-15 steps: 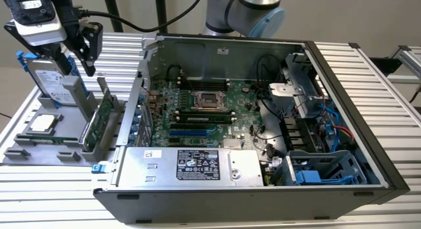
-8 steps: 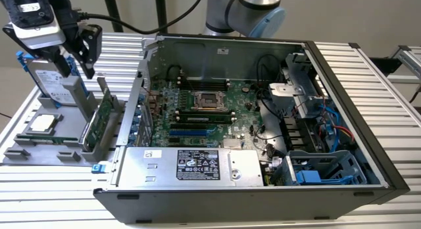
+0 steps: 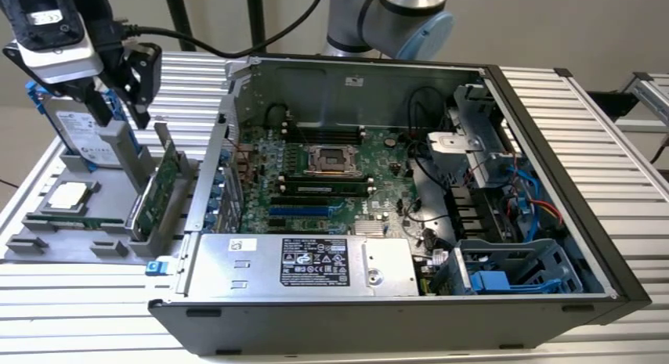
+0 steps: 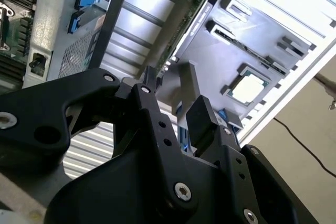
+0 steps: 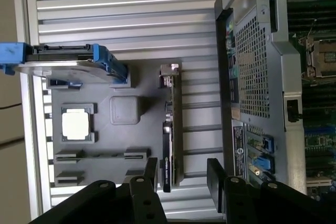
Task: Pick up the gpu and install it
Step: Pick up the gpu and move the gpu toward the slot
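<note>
The gpu (image 3: 157,188) stands on edge in a slot of the grey parts holder (image 3: 63,246), at the exterior view's left beside the open computer case (image 3: 418,184). Its green card and silver bracket face the case. In the first wrist view the gpu (image 5: 170,129) shows edge-on, bracket end farthest from the fingers. My gripper (image 3: 121,113) hangs open above the holder, over the gpu, holding nothing. Both wrist views show the black fingers (image 5: 152,174) spread apart, my gripper (image 5: 184,177) and my gripper (image 4: 176,103) being above the gpu (image 4: 184,24).
A silver hard drive with blue rails (image 3: 89,137) stands in the holder close beside my fingers. A processor chip (image 3: 68,196) and a RAM stick (image 5: 100,156) lie in the holder. The case's motherboard (image 3: 324,184) has blue slots; its power supply (image 3: 303,262) sits at the front.
</note>
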{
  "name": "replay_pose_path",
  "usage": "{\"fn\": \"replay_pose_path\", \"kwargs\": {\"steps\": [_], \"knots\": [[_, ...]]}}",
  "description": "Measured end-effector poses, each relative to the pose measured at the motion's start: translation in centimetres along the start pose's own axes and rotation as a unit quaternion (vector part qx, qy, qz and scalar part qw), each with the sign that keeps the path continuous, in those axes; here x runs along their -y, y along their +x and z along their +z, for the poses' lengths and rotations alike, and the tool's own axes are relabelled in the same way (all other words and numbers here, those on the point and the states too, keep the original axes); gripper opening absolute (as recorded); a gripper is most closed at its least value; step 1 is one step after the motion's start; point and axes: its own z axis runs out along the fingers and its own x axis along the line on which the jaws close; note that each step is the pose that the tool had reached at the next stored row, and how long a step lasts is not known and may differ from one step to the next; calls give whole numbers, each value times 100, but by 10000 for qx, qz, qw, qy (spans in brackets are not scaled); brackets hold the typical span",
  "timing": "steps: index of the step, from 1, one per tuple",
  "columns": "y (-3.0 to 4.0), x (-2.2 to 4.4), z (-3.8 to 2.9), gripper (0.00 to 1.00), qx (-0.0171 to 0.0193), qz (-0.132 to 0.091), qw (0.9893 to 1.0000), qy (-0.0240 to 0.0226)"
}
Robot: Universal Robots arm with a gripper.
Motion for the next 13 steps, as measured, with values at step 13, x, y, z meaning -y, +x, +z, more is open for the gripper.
{"fn": "replay_pose_path", "kwargs": {"steps": [13], "knots": [[0,18,44,100,1,0,10000,-1]]}}
